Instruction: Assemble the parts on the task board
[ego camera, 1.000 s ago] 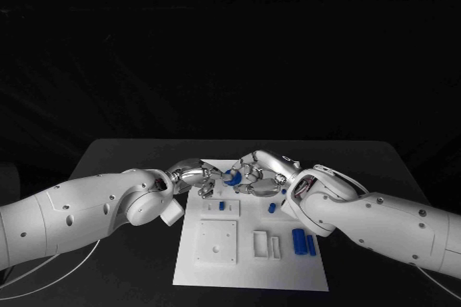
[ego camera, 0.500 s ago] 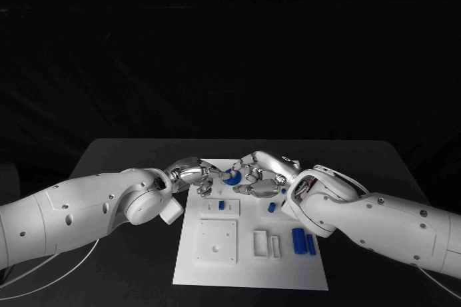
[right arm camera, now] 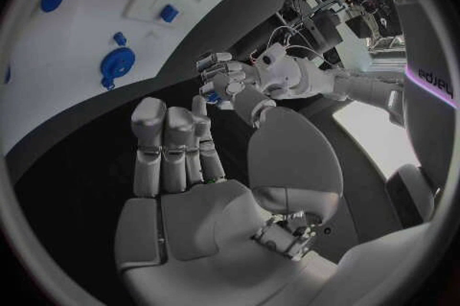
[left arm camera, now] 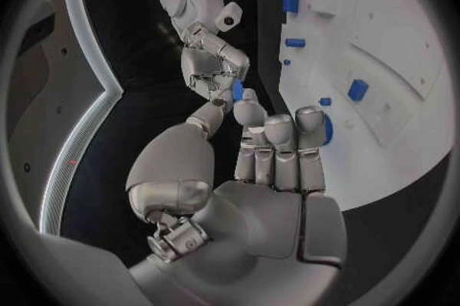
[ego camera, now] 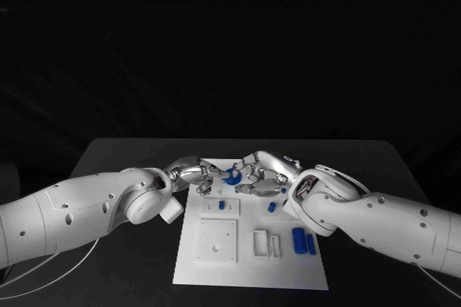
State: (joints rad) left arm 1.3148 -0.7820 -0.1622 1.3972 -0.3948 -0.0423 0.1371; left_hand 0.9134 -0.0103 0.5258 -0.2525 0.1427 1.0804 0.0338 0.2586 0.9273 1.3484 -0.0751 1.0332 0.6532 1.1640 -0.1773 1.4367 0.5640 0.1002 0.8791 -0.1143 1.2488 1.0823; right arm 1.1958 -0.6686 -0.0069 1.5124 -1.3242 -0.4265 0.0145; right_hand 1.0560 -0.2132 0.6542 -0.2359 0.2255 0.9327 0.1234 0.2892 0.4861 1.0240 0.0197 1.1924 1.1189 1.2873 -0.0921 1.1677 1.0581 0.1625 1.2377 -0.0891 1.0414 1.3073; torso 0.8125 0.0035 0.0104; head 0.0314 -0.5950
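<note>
Right, both hands are meeting at the board's 12 o'clock edge. Left hand is pinching a small blue part [ego camera: 232, 176] at its fingertips; right hand is sitting beside it, fingers loosely extended, holding nothing. The task board [ego camera: 248, 267] is lying mid-table.

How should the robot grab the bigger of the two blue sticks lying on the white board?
Probably from straight above, pinching the bigger blue stick across its middle, on its long sides. It lies flat on the task board, and the second blue stick lies close beside it, leaving little finger room there.
</note>
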